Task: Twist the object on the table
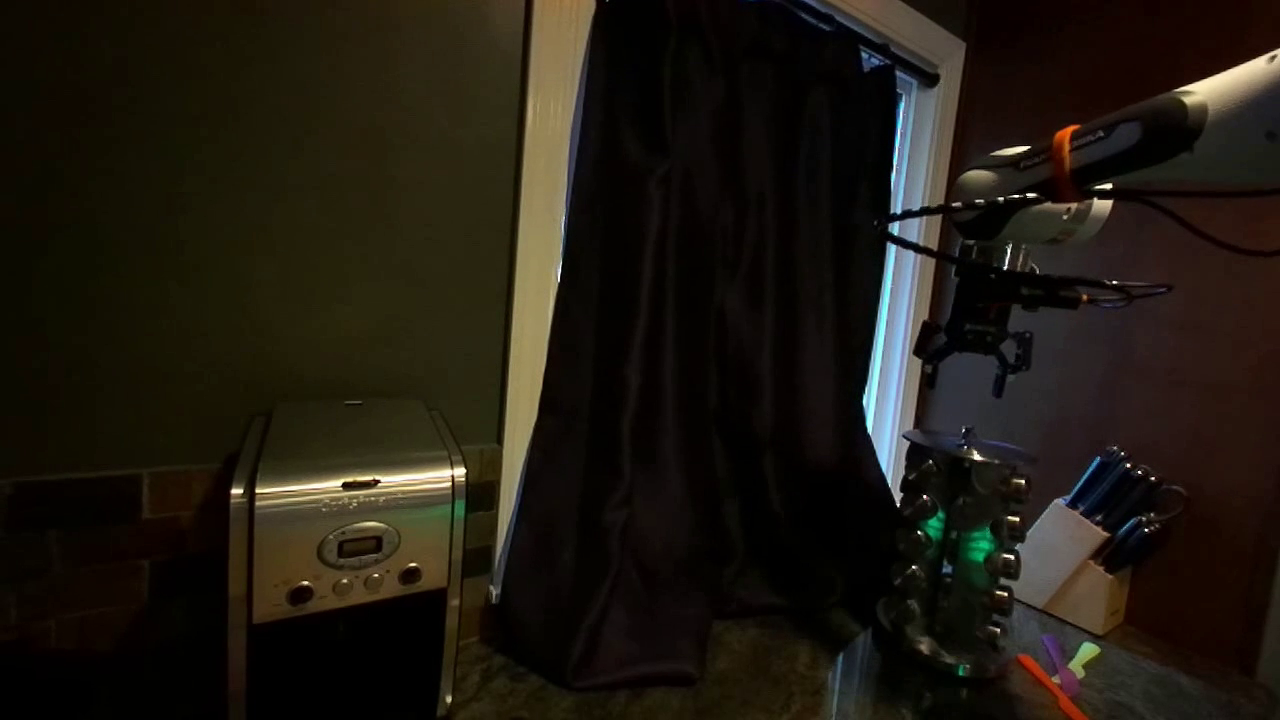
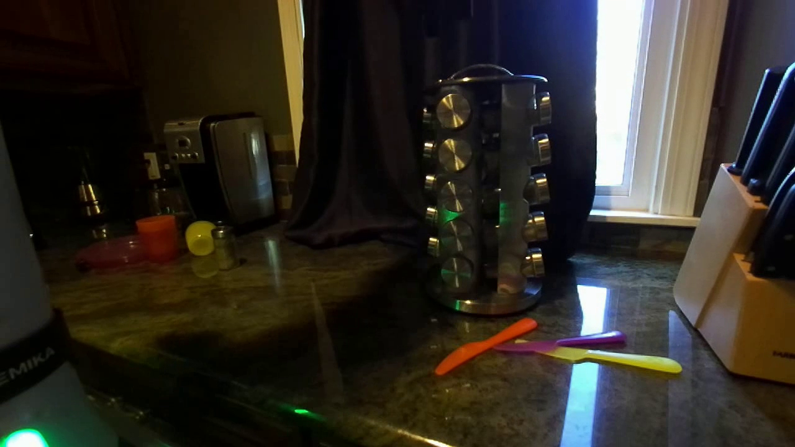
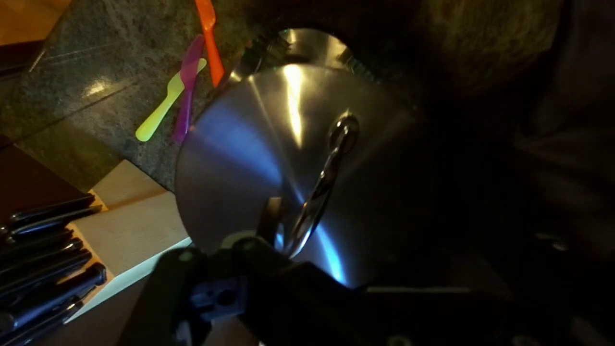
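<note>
Rack (image 2: pixel 512 186) stands upright below the gripper (image 1: pixel 966 385) — jaws spread, not touching it — handle (image 3: pixel 325 185) slanting in the wrist view.

The fingers (image 1: pixel 999 383), spread apart, are positioned above the spice rack (image 1: pixel 965 560), which stands on the tabletop (image 1: pixel 775 660). The knife block (image 1: pixel 1062 565) stands near the far edge.

The cylindrical spice rack (image 2: pixel 475 189) stands upright on the dark, glossy countertop (image 2: pixel 385 347), near the knife block (image 2: pixel 714 267). Columns of silver jar caps (image 2: pixel 454 155) face outward between a round metal top (image 3: pixel 226 182) with an arched handle (image 3: pixel 325 182) and a round base (image 2: pixel 490 304); green glints show on it in both exterior views.
</note>
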{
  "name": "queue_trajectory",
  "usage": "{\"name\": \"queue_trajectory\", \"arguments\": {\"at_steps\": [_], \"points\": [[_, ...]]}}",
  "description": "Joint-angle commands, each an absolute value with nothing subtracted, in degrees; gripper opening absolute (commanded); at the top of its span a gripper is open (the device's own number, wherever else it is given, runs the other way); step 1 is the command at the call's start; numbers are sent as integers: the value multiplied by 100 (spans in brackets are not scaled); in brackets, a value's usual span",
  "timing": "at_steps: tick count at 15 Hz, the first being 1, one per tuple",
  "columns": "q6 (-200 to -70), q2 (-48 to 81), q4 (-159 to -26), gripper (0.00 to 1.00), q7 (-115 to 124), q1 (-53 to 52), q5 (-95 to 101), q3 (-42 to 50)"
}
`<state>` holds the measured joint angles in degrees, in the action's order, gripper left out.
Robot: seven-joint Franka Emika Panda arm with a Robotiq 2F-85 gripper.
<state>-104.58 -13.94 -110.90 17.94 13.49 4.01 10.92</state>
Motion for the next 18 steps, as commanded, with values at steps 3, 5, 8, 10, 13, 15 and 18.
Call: {"name": "queue_trajectory", "arguments": {"at_steps": [3, 5, 8, 10, 13, 15, 18], "points": [[-9659, -2473, -12186, 100, 1214, 1017, 573, 614], [-9495, -2666, -12441, 100, 1348, 958, 717, 393], [-9808, -2912, -12881, 100, 1814, 930, 908, 81], [-10035, -3031, -13101, 100, 2372, 981, 1107, -139], [-9876, -2798, -12846, 100, 2199, 908, 986, -99], [-9877, -2790, -12823, 100, 2196, 905, 985, -91], [-9877, -2767, -12804, 100, 2188, 912, 983, -57]]}}
